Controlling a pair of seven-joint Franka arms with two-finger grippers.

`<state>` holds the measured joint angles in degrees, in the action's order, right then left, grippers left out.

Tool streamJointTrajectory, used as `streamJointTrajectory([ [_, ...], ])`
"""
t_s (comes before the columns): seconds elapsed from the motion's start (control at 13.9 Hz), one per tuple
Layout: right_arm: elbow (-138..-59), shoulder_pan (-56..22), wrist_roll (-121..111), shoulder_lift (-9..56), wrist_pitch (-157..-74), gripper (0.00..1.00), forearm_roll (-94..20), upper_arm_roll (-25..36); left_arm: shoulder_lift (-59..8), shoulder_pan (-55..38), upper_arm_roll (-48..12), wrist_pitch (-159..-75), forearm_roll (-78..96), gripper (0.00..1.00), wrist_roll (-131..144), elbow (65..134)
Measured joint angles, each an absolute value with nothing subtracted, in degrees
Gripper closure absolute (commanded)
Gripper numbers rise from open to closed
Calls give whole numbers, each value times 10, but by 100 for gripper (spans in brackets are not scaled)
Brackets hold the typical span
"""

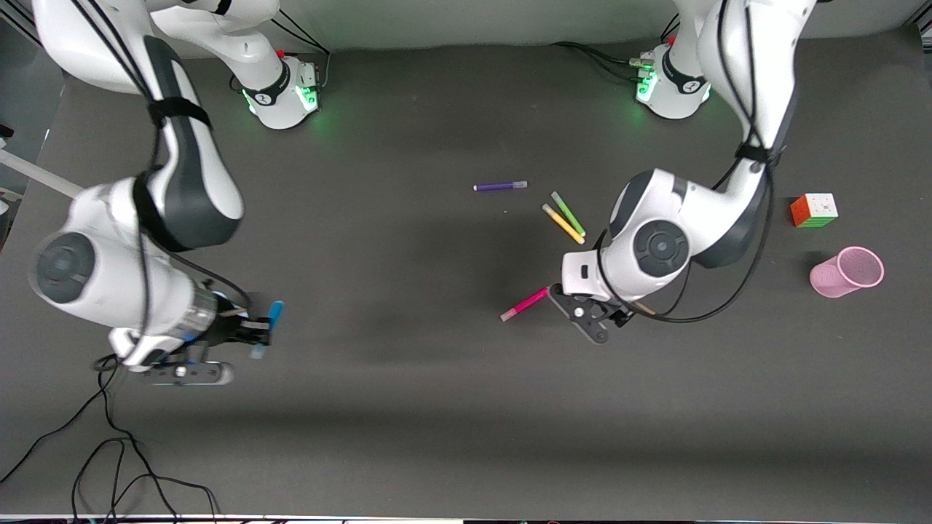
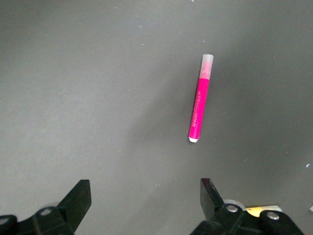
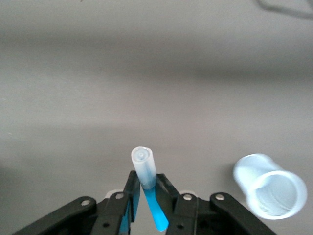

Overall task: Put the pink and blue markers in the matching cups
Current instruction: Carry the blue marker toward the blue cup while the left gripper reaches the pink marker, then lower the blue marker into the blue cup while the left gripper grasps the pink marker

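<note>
Pink marker [image 2: 199, 100] lies before open left claw [image 2: 146, 198]; right claw [image 3: 146, 193] grips blue marker [image 3: 146, 183].

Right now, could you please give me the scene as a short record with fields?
left gripper: open, over the table beside the pink marker
right gripper: shut on the blue marker
pink marker: lying flat on the table, not gripped
pink cup: upright at the left arm's end, near the puzzle cube
blue cup: upright, seen only in the right wrist view
other pens: purple, green, yellow
</note>
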<state>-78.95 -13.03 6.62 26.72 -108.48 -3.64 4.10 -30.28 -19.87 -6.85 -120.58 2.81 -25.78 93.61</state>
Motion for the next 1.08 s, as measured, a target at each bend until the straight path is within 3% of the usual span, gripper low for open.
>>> streamJointTrajectory([
  [0.29, -833, -130, -46, 221, -1126, 94, 4, 93, -321, -224, -69, -1223, 1, 1, -272, 936],
  [0.72, -1099, -129, -157, 110, -1374, 94, 6, 161, -360, -259, -69, -1272, -11, 4, -272, 936],
  [1.08, -1237, -133, -161, 90, -1536, 94, -5, 166, -406, -280, -67, -1340, -36, 9, -271, 936],
])
